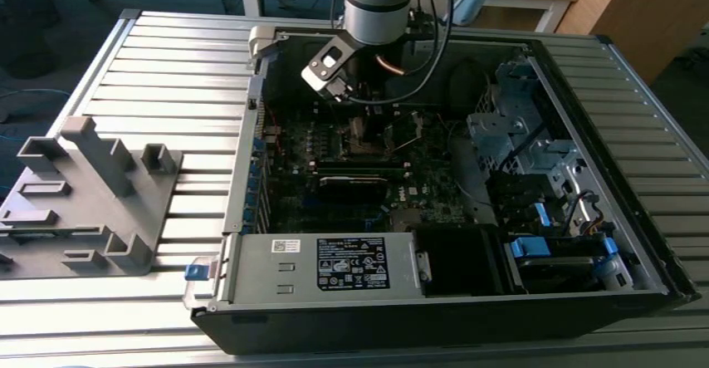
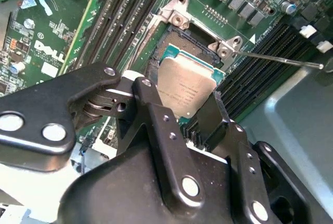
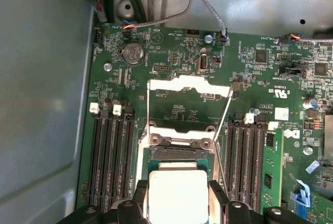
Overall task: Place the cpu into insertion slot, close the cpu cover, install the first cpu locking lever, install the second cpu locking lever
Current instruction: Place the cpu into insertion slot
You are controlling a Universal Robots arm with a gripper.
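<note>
We look into an open case [image 1: 421,331], where over the motherboard [image 3: 171,52] hangs the gripper [image 2: 181,99].
The cover [image 3: 190,84] stands swung open beside the slot [image 3: 179,155], and over that slot we see the cpu [image 2: 186,86], clamped by opposite edges between the gripper's fingers [image 2: 153,112].

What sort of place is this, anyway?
Likely a robotics lab or workshop: an opened computer case lies on a slatted metal table, and the gripper holds the cpu over the motherboard.

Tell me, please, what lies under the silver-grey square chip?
The black-rimmed square socket shows beyond the silver-grey square chip; the chip and jaws cover its nearer part.
</note>
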